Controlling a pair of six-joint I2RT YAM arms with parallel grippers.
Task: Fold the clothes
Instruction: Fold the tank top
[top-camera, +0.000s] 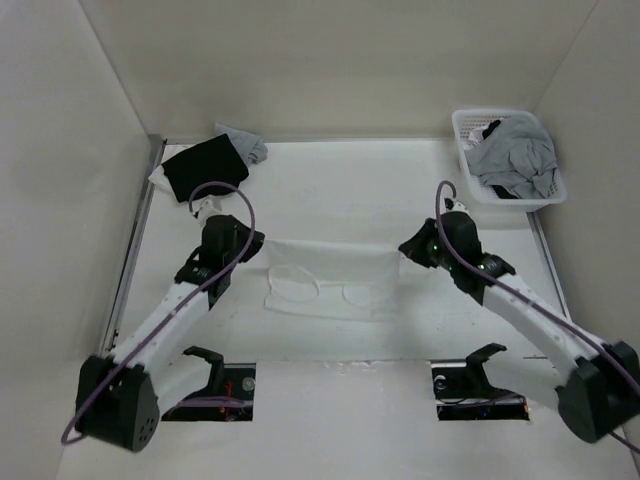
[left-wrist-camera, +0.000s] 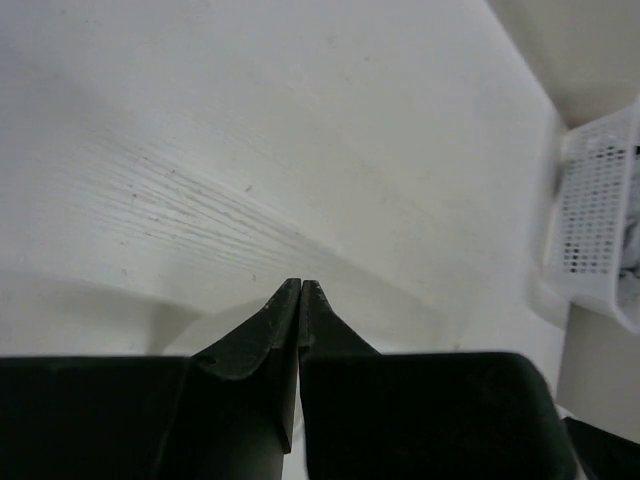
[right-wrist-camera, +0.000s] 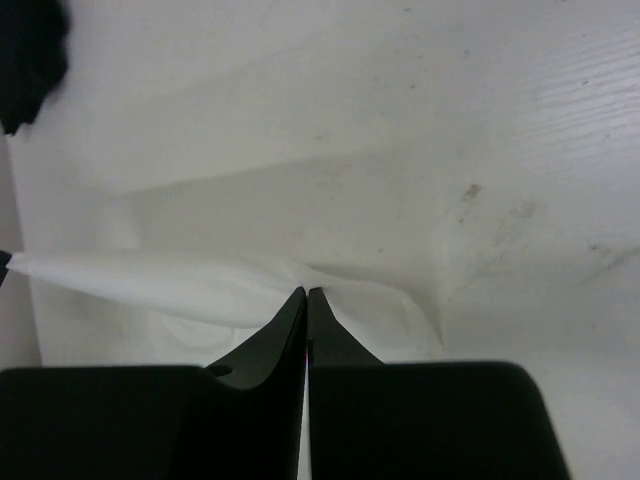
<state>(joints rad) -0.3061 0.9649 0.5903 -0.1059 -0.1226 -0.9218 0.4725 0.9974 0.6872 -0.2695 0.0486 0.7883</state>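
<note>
The clothes, one thin white garment, lie mid-table with the far edge lifted and stretched between both grippers. My left gripper is at the garment's far left corner. In the left wrist view its jaws are pressed together, with white cloth spreading away from the tips. My right gripper is at the far right corner. In the right wrist view it is shut on a tented pinch of the fabric, and a taut ridge runs left from there.
A white basket holding grey and dark clothing stands at the back right and also shows in the left wrist view. A black garment with grey cloth lies at the back left. Walls enclose the table on three sides.
</note>
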